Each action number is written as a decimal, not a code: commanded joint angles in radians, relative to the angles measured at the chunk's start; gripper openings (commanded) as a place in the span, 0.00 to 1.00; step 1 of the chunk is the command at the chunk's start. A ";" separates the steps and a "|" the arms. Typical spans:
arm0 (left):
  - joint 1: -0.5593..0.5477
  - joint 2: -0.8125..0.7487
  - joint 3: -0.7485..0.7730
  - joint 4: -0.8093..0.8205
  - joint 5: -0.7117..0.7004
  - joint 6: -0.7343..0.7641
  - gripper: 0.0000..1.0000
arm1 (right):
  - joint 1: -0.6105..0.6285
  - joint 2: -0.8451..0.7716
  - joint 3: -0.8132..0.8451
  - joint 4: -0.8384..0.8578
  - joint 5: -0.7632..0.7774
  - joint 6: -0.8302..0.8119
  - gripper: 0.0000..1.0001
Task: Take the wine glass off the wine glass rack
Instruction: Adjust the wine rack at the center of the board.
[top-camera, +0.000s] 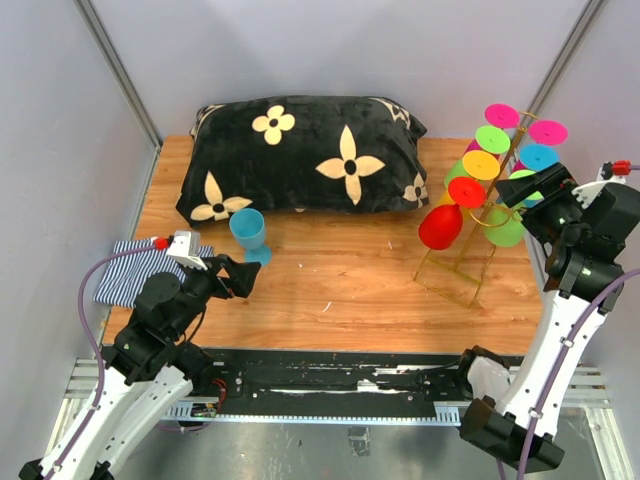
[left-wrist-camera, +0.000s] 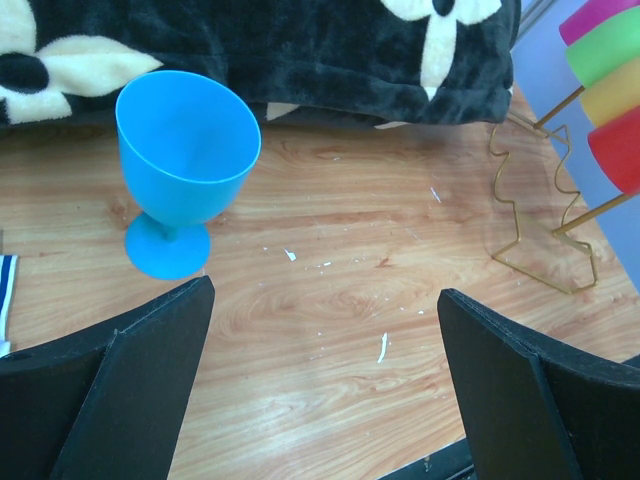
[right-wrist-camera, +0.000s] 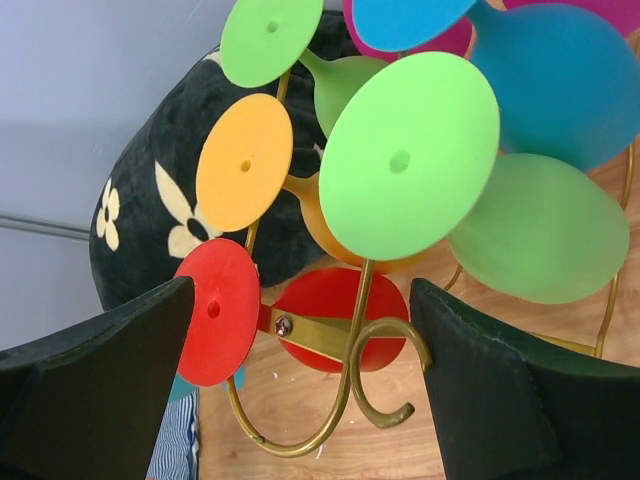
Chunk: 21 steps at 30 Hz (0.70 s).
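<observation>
Wine glass rack (right-wrist-camera: 318, 331): right side of table (top-camera: 340, 290); loaded with coloured glasses; green wine glass (right-wrist-camera: 410, 160) hangs foot-outward at its front
Right gripper (right-wrist-camera: 300, 305): jaws spread, empty; facing that glass
Left gripper (left-wrist-camera: 325, 295): jaws spread, empty; blue glass (left-wrist-camera: 185, 150) upright just ahead

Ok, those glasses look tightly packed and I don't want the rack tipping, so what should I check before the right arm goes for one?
1. Right gripper open: ok, jaws wide apart.
2. Fingers around a stem: not ok, the green glass shows its foot beyond the fingertips.
3. Room around that glass: not ok, the orange glass and red glass crowd it.
4. Wine glass rack braced: not ok, nothing holds it.
5. Left gripper out of the way: ok, open over the table by the blue glass, far from the rack.
</observation>
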 joint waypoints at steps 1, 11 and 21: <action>0.006 -0.001 -0.006 0.017 -0.008 0.010 1.00 | 0.050 0.001 -0.003 0.042 0.068 0.028 0.89; 0.006 -0.002 -0.006 0.017 -0.007 0.010 1.00 | 0.099 0.015 0.023 0.057 0.102 0.042 0.90; 0.006 -0.003 -0.006 0.017 -0.010 0.010 1.00 | 0.099 -0.001 0.034 -0.035 0.239 -0.044 0.92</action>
